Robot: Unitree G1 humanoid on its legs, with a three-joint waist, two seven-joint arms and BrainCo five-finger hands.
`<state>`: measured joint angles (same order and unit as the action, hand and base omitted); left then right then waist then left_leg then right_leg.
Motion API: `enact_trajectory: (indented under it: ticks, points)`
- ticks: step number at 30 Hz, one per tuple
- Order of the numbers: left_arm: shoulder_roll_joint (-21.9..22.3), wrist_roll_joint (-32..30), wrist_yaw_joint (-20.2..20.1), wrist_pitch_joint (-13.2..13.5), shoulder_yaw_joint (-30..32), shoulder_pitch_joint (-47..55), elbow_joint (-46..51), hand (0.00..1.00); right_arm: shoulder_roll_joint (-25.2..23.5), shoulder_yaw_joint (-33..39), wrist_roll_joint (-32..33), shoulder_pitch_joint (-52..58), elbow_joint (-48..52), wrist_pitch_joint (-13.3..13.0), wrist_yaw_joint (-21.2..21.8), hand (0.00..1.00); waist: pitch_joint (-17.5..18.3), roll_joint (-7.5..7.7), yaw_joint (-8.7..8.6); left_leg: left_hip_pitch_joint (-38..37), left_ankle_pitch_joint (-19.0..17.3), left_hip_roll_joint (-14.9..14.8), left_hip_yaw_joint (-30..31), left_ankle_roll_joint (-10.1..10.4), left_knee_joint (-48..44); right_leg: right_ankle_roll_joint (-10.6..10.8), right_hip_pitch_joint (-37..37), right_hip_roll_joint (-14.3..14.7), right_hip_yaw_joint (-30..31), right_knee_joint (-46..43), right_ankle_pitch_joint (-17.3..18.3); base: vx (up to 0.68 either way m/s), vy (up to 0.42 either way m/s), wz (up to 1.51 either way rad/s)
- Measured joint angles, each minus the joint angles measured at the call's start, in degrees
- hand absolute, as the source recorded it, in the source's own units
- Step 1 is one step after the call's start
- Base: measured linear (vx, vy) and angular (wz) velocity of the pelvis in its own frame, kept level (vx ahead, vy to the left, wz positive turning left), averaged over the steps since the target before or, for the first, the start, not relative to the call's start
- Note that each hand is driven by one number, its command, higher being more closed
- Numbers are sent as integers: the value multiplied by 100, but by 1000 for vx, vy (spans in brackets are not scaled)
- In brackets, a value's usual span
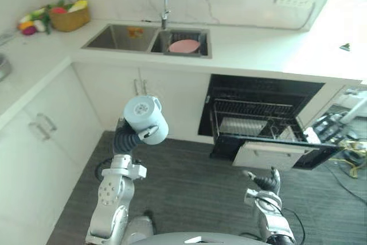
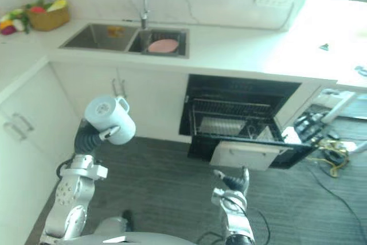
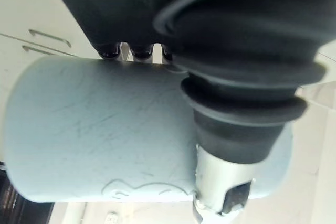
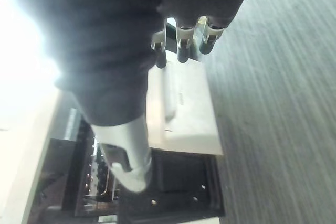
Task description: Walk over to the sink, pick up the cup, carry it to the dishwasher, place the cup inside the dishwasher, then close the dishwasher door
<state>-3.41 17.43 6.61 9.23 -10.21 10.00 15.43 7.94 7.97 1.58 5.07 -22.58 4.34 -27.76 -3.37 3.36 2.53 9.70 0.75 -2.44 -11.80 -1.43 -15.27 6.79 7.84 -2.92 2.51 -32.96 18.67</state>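
- Open floor [image 1: 189, 187] lies btwn cabinets and robot; dishwasher door [image 1: 269, 154] hangs down open, its front edge jutting into that room on the right.
- Cup [image 1: 144, 120], pale blue, is in the air over the floor, in front of the cabinet under the sink [image 1: 123, 37], well apart from the dishwasher [image 1: 261, 113].
- Left hand [image 3: 236, 93] has fingers and thumb curled round the cup, which is turned upside down.
- Right hand [image 1: 265, 183] is low, near the door's front edge; fingers [image 4: 181, 40] roughly straight, holding nothing.
- Worktop [image 1: 258, 50] is pale; fruit basket [image 1: 69, 18] at its back left corner.
- Left wrist view adds fine scratches on the cup wall.
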Motion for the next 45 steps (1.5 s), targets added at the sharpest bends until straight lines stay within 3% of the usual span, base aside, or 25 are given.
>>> enact_trajectory:
  ticks: [1, 2, 4, 5, 6, 10, 12, 13, 14, 15, 18, 19, 20, 22, 24, 27, 29, 30, 31, 32, 34, 37, 38, 39, 45]
  points:
    - [-2, -24, 128, -1, 69, -113, -48, 100, -143, -19, -205, 37, 236, 41, -8, 0, -9, 128, -73, -271, -239, 161, -111, -91, -62, 426, -403, -242, -24, -1117, -411, 604, 343, -26]
    - [-44, -31, 260, -5, 130, -238, -46, 100, -308, -117, -311, 126, 552, 50, 1, 0, -42, 174, -155, -584, -475, 305, -153, -189, -67, 401, -838, -470, -119, -2158, -1326, 474, 246, -15]
    - [-70, -94, 420, -29, 131, -462, -26, 100, -423, -416, -423, 239, 968, 37, 100, 0, -138, 91, -294, -1035, -857, 344, -146, -338, -158, -192, -1384, -704, -375, -3442, -1313, 407, 188, 4]
    - [-71, -182, 509, -77, 122, -564, -27, 100, -469, -639, -419, 300, 1183, -29, 187, 0, -223, -96, -362, -1257, -1028, 295, -142, -355, -166, -349, -1713, -658, -435, -3657, -1101, 314, 144, 9]
    - [-85, -214, 562, -97, 131, -613, -23, 100, -508, -724, -415, 335, 1290, -92, 237, 0, -221, -124, -395, -1333, -1108, 289, -126, -365, -153, -370, -1894, -612, -466, -3595, -1013, 352, 140, 12]
    - [-123, -370, 688, -138, 98, -609, 284, 100, -814, -1005, -298, 807, 2307, -776, 422, 0, -259, -127, -455, -1754, -1568, 274, 12, -225, -154, -305, -2562, -347, -768, -1533, -819, 362, 25, 17]
    - [-157, -496, 571, -102, 126, -499, 668, 100, -794, -998, -292, 1222, 3111, -1289, 568, 0, -263, -169, -439, -2067, -1837, 161, 26, -43, -131, -426, -2305, -227, -1447, 585, -1184, 508, -6, 9]
    - [-198, -540, 555, -48, 139, -450, 770, 100, -786, -997, -271, 1261, 3227, -1453, 603, 0, -256, -158, -426, -2195, -1916, 157, 13, 20, -95, -479, -2242, -181, -1585, 972, -1394, 515, -36, -17]
    - [-262, -541, 523, 74, 134, -322, 930, 100, -758, -1002, -160, 1263, 3367, -1729, 619, 0, -218, -91, -417, -2467, -2073, 188, -20, 117, 10, -705, -2173, -180, -1739, 1311, -1809, 567, -73, -10]
    - [-211, -587, 508, 141, 110, -238, 917, 100, -689, -992, -70, 1199, 3357, -1907, 636, 0, -162, -182, -434, -2689, -2213, 101, 46, 220, 56, -1108, -2144, -99, -1763, 1037, -1945, 562, -80, -5]
    - [-97, -656, 508, 145, 38, -193, 914, 100, -668, -942, 85, 982, 3352, -1920, 640, 0, -54, -292, -486, -2538, -2164, -117, 163, 298, -562, -1122, -2185, -77, -1904, 576, -1261, 447, -129, 18]
    - [-44, -654, 510, 128, -14, -204, 903, 100, -671, -942, 90, 927, 3353, -1911, 623, 0, -62, -366, -546, -2235, -2032, -261, 214, 366, -1433, -1123, -2015, -44, -2012, 553, -1027, 545, -230, 37]
    - [36, -646, 509, 118, -76, -209, 888, 100, -670, -956, 88, 960, 3396, -1895, 602, 0, -102, -445, -538, -1775, -1512, -496, 248, 525, -2687, -1102, -1684, 55, -2046, 619, -825, 541, -223, 28]
    - [196, -652, 512, 109, -142, -151, 874, 100, -649, -978, 79, 1024, 3592, -1886, 587, 0, -139, -650, -339, -929, -723, -988, 302, 536, -4588, -1113, -1159, 358, -1950, 812, -603, 444, -120, -23]
    - [172, -657, 519, 97, -112, -89, 837, 100, -626, -931, 75, 1003, 3570, -1923, 565, 0, -103, -738, -250, -94, -970, -1185, 363, 408, -5276, -1102, -529, 480, -1915, 1130, -376, 515, -79, -34]
    - [124, -658, 510, 120, -96, -60, 616, 100, -617, -782, 78, 993, 3497, -1925, 538, 0, -52, -657, -116, 324, -1403, -1156, 173, 350, -4104, -1117, -162, 465, -1706, 1560, -441, 428, -20, -42]
    - [136, -656, 493, 120, 25, 90, 534, 100, -525, -736, 65, 888, 3498, -1923, 551, 0, -7, -595, -69, 274, -1346, -726, 414, 347, -2126, -913, -59, 375, -1334, 1584, -354, 486, 83, -69]
    - [138, -656, 458, 118, 72, 123, 532, 100, -493, -721, 63, 860, 3498, -1923, 560, 0, -3, -593, -69, 190, -1167, -560, 534, 311, -1542, -823, -53, 338, -1230, 1541, -298, 464, 155, -56]
    - [138, -656, 417, 118, 125, 178, 539, 100, -463, -696, 7, 838, 3499, -1915, 557, 0, 17, -618, -72, 60, -617, -343, 721, 208, -666, -696, -41, 326, -1076, 1464, -217, 416, 197, -57]
    - [112, -654, 384, 114, 164, 304, 589, 100, -449, -724, -220, 822, 3447, -1887, 546, 0, 122, -639, -58, -158, -160, -227, 929, 408, -119, -597, -17, 361, -815, 1339, -71, 498, 187, -48]
    - [-14, -660, 293, 99, 278, 428, 626, 100, -634, -787, -597, 819, 3446, -1821, 506, 0, 245, -331, -147, -472, -140, -58, 895, 367, 318, -629, -154, 158, -376, 1019, 13, 407, 122, -18]
    - [-19, -661, 303, 100, 365, 432, 636, 100, -719, -893, -807, 771, 3456, -1818, 497, 0, 312, -215, -163, -790, -136, -44, 847, 371, 750, -628, -207, -18, -205, 1424, 63, 209, 54, -3]
    - [-52, -661, 303, 100, 329, 430, 631, 100, -759, -917, -821, 752, 3455, -1819, 483, 0, 366, -130, -185, -866, -123, 8, 843, 390, 871, -616, -210, -135, -178, 1790, -208, 143, -34, 26]
    - [-109, -663, 306, 89, 312, 414, 580, 100, -759, -929, -809, 760, 3440, -1820, 460, 0, 432, -67, -290, -896, -75, 56, 912, 449, 968, -423, -167, -173, -187, 1908, -296, 128, -66, 28]
    - [-64, -711, 316, 44, 298, 292, 578, 100, -589, -900, -475, 650, 3284, -1832, 479, 0, 549, -381, -337, -1089, 163, -120, 865, 584, 1601, -426, -250, 38, -151, 2052, -488, 43, -73, -5]
